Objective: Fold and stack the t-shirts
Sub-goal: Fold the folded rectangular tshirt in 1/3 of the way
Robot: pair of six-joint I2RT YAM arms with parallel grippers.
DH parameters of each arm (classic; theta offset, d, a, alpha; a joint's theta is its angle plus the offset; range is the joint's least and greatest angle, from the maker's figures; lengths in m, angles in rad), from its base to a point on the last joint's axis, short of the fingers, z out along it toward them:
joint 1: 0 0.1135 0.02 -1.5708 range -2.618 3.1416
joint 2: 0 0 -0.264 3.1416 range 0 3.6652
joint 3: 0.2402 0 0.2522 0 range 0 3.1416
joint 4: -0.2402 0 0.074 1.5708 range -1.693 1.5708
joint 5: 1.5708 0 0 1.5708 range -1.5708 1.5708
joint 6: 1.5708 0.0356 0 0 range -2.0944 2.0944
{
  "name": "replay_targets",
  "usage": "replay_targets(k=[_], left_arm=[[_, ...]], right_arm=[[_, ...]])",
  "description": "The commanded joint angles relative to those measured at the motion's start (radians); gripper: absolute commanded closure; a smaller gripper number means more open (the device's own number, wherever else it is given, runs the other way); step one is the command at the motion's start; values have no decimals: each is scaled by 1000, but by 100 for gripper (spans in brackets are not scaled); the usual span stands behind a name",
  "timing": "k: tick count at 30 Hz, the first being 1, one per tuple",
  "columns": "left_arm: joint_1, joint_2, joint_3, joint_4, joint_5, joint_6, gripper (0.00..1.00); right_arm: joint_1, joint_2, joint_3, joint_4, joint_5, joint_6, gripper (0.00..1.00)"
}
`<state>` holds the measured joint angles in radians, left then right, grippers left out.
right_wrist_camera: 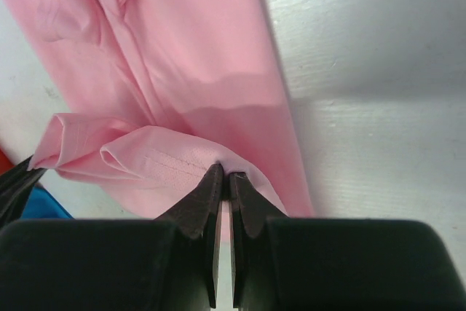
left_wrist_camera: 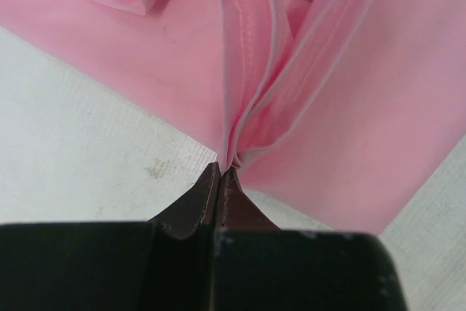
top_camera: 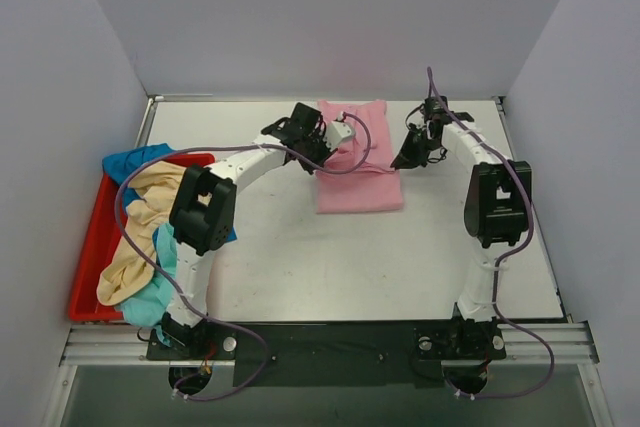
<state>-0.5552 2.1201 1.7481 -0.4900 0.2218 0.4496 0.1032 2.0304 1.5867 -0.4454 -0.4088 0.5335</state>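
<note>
The light pink t-shirt [top_camera: 358, 192] lies partly folded at the back middle of the table. My left gripper [top_camera: 322, 147] is over its left part and is shut on a pinched fold of the pink cloth; in the left wrist view the jaw tips [left_wrist_camera: 220, 169] clamp gathered seams of the shirt [left_wrist_camera: 349, 107]. My right gripper [top_camera: 405, 159] is at the shirt's right edge; in the right wrist view its tips [right_wrist_camera: 224, 174] are shut on a hemmed edge of the shirt [right_wrist_camera: 189, 49], lifted off the table.
A red plastic tray [top_camera: 88, 267] sits at the left edge. A cream-yellow shirt [top_camera: 135, 247], a blue one [top_camera: 135, 160] and a teal one [top_camera: 160, 292] are piled in it. Grey walls enclose the table on three sides.
</note>
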Motion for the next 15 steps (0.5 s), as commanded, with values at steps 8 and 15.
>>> replay_targets(k=[8,15], left_arm=[[3,98,70,18,-70,34,100],[3,104,103,44,-91,58,52]], right_arm=[[-40,165,147,-19,-51,11,100],[-65,189,226,-18,-33,-13,60]])
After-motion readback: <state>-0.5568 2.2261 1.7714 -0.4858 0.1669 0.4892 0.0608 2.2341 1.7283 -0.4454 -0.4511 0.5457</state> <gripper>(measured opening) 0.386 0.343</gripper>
